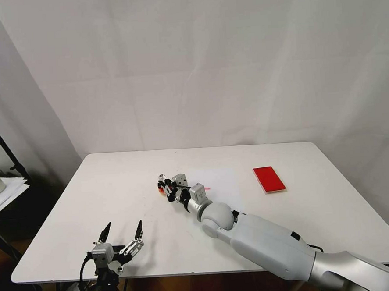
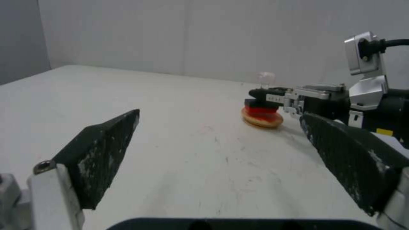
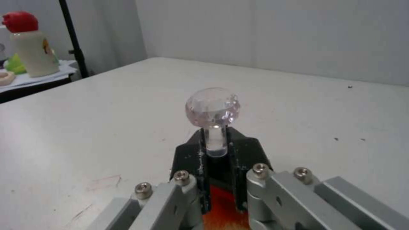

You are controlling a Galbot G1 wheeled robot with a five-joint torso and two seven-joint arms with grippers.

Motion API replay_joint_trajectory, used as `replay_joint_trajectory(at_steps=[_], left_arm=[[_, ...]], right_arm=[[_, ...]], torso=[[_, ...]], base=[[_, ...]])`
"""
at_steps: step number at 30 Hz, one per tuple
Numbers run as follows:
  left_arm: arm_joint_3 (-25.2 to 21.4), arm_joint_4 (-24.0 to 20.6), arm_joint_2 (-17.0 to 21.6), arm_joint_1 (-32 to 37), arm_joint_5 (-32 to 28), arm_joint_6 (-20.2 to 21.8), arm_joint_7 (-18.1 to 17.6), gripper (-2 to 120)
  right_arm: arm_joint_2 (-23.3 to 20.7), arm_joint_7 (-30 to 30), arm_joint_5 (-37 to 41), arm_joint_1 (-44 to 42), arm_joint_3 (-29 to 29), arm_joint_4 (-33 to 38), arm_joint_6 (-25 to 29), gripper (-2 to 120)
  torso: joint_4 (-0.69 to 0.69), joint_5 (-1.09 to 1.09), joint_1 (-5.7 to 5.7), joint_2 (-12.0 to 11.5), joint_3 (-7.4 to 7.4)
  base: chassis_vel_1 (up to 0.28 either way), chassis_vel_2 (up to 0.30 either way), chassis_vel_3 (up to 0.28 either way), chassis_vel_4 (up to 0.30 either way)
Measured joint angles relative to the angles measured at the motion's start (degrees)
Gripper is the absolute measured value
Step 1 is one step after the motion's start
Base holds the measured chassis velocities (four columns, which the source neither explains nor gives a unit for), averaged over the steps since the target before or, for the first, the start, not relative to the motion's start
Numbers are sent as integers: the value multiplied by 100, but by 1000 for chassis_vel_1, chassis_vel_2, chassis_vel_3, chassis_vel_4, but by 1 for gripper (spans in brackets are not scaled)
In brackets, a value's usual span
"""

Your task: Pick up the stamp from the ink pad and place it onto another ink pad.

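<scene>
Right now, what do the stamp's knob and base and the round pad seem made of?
The stamp, held by the right end effector over the round pad: its knob looks like clear glass or acrylic, see-through and glinting; its base looks matte black, probably plastic. The round pad's rim looks tan, perhaps wood or plastic, and its centre orange-red; the material is unclear.

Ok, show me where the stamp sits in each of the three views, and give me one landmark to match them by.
Head view: the stamp is mid-table, at the tip of the right gripper.
Left wrist view: right of centre, its clear knob above the round orange pad.
Right wrist view: centre, the knob standing above the gripper's dark fingers, which close on the stem.
Shared landmark: the round orange pad under the stamp.
</scene>
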Motion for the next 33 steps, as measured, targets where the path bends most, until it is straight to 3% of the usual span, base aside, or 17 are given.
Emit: replay_joint_trajectory(at_steps=[14,28,33], left_arm=[[0,0,0,0,0,0,0,100],[0,0,0,0,0,0,0,100],[0,0,0,0,0,0,0,100]], right_arm=[[8,30,31,-54,18,-35,57,14],[-135,119,80,-77,52,108,59,63],[-691,112,78,-115,35,663,-7,85]], torso=[[0,0,0,0,0],[1,1,0,0,0],[1,2,0,0,0]], base=[[0,0,0,0],[0,0,0,0],[0,0,0,0]])
